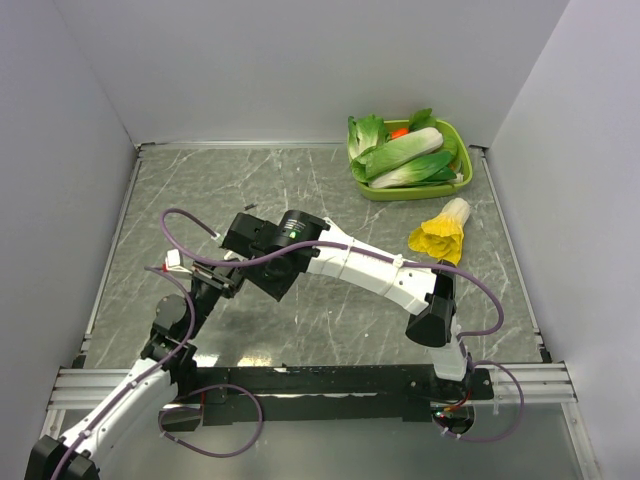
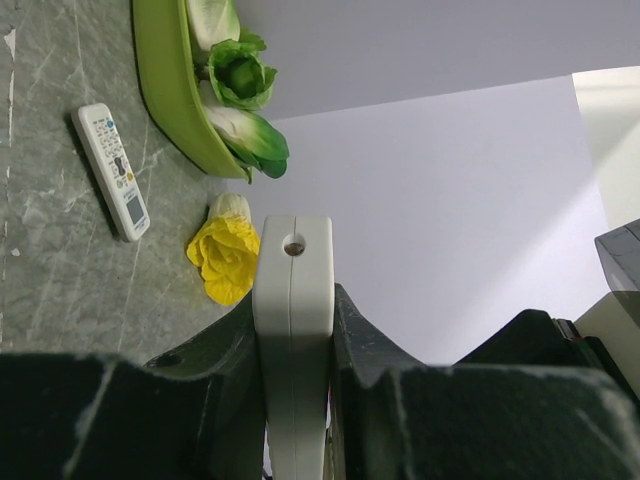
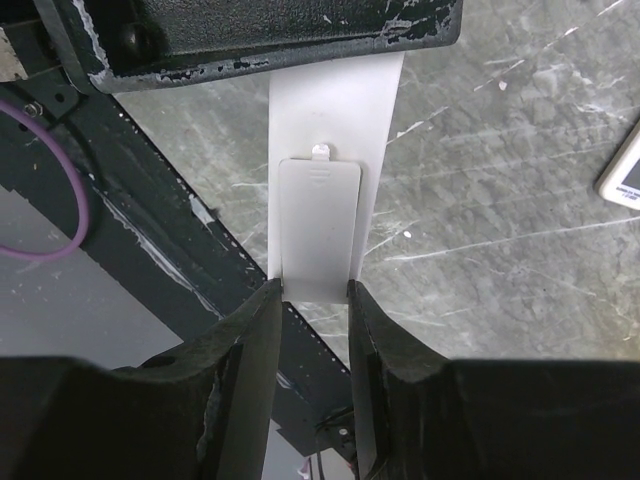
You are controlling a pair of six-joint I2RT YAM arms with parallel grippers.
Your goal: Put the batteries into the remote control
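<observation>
The left gripper (image 2: 293, 335) is clenched on the remote control (image 3: 335, 110), one finger pressed against each flat face of it, so that its own camera sees the remote edge-on: a slim white slab with a small round hole in the end. The remote is lifted off the grey marbled table (image 1: 300, 180), towards the left and near side, where the two arms meet. From the right wrist its back shows, plain white, with the battery cover (image 3: 318, 220) shut in place and a small latch tab at the cover's far end. The right gripper (image 3: 315, 300) grasps the remote's other end, its two dark fingers lying with their tips at the sides of the cover's near end. From above, the right arm's wrist (image 1: 285, 245) and a purple cable (image 1: 190, 225) hide the remote almost wholly.

Further right a second, wider white remote (image 2: 112, 170) with coloured buttons lies flat on the table, apart from both grippers. Beyond it, in the far right corner, a green tray (image 1: 405, 195) holds leafy greens (image 1: 400, 155), and a yellow-leaved vegetable (image 1: 440, 235) lies on the table just beside the tray's near side
</observation>
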